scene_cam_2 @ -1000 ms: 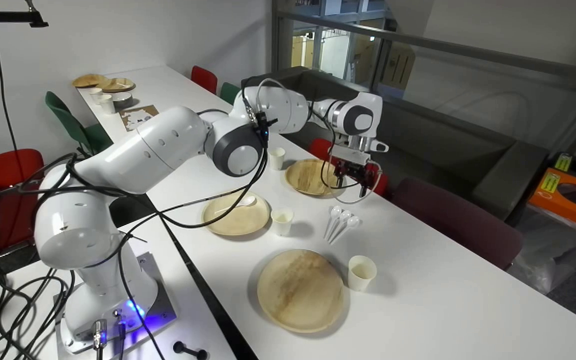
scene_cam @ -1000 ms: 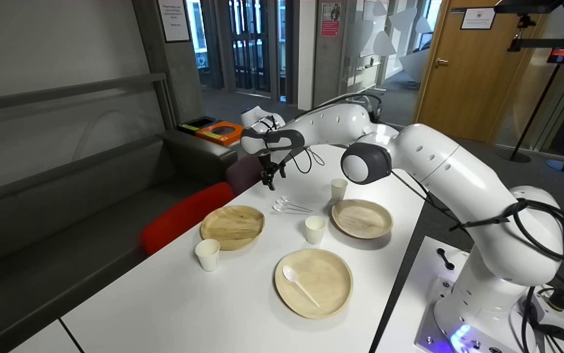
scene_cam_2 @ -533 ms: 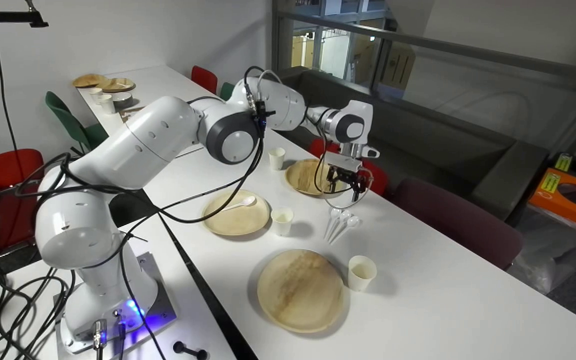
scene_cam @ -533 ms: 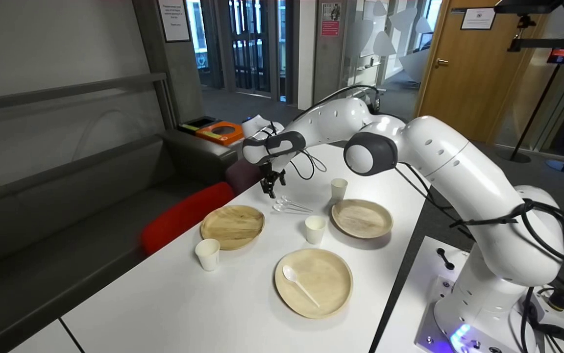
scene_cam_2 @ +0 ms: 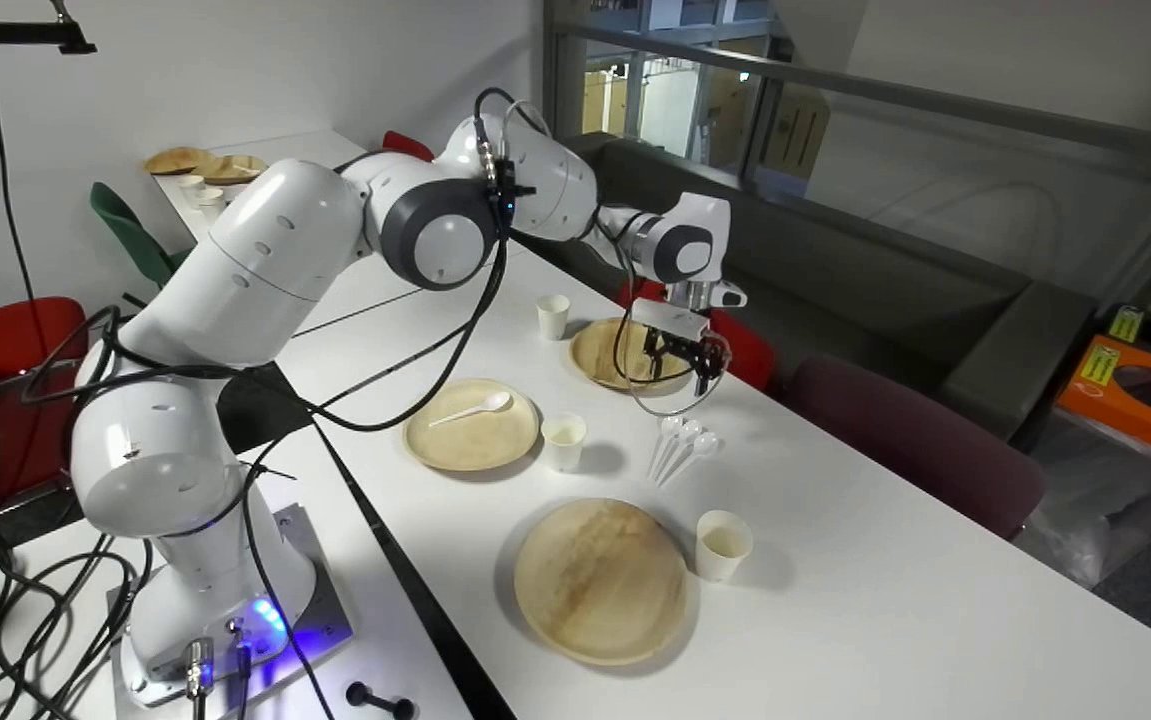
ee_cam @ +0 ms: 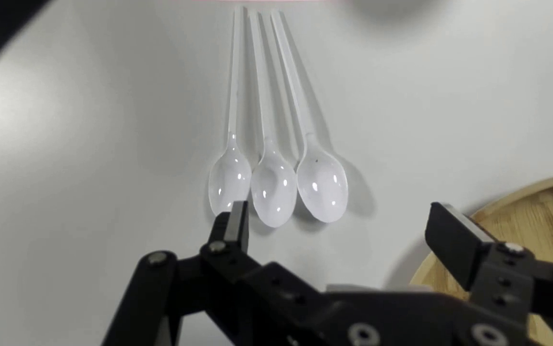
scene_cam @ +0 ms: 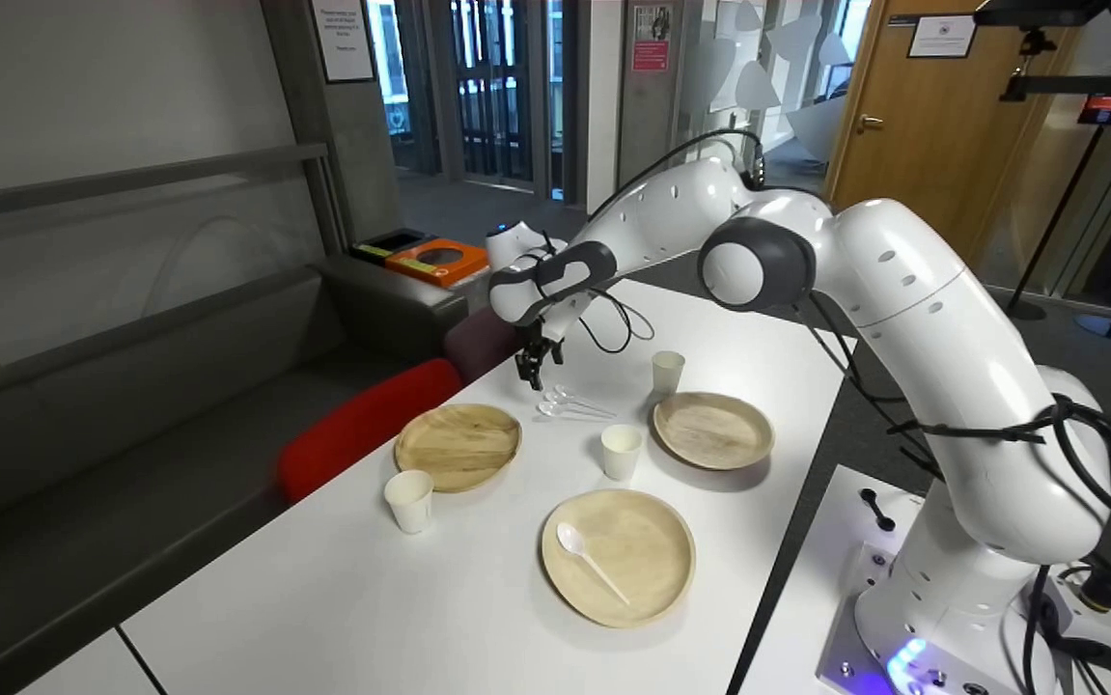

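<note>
Three white plastic spoons lie side by side on the white table; in the wrist view the left spoon [ee_cam: 229, 178], middle spoon [ee_cam: 274, 187] and right spoon [ee_cam: 322, 182] have their bowls toward my gripper [ee_cam: 337, 203]. Its jaws stand wide apart with nothing between them, above the table. The left finger [ee_cam: 232, 228] covers the tip of the left spoon's bowl; contact cannot be judged. A wooden plate [ee_cam: 552, 211] shows behind the right finger [ee_cam: 456, 245]. In both exterior views the gripper [scene_cam: 545, 375] hovers beside the bowl ends of the spoons [scene_cam_2: 680, 447].
Another plate [scene_cam: 652, 536] carries a single white spoon [scene_cam: 592, 563]. A bare plate [scene_cam_2: 600, 590] stands beside a paper cup [scene_cam_2: 722, 548]. More cups stand by the plates, one [scene_cam_2: 564, 445] mid-table and one [scene_cam: 410, 504] near the red chair [scene_cam: 362, 425]. A cable loop [scene_cam_2: 625, 340] hangs beside the gripper.
The gripper has come down and shifted slightly back toward the arm's base, while the elbow has risen. Its fingers have stayed apart. Spoons, plates and cups have not moved.
</note>
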`<state>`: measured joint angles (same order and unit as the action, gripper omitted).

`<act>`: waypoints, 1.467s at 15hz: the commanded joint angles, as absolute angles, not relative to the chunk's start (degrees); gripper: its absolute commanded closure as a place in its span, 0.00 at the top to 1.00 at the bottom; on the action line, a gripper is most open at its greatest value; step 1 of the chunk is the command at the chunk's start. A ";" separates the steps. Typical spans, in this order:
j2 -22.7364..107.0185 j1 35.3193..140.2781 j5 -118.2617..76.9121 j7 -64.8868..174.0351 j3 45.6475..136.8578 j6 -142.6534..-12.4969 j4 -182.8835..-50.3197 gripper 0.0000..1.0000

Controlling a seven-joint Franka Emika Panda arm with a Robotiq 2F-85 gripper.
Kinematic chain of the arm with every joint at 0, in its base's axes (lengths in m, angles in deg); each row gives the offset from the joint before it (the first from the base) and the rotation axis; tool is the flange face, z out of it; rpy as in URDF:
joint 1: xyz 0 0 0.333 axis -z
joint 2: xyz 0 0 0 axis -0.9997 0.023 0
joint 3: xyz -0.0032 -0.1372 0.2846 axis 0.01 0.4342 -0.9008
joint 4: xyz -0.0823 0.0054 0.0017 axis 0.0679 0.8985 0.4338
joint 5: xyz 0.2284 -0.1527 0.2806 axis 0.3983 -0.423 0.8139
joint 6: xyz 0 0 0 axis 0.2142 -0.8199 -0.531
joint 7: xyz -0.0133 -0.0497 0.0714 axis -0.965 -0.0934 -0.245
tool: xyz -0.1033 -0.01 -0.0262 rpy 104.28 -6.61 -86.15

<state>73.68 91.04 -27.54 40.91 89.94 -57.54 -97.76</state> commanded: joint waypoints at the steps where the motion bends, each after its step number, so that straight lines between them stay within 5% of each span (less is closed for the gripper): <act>1: 63.41 90.68 -26.39 44.01 89.36 -60.44 -111.01 1.00; 20: 31.16 78.70 -32.59 65.67 84.76 -65.05 -160.58 1.00; 22: 36.50 79.33 -31.87 64.98 84.09 -62.70 -155.13 1.00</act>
<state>36.41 78.65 -31.77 64.89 84.78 -62.84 -155.35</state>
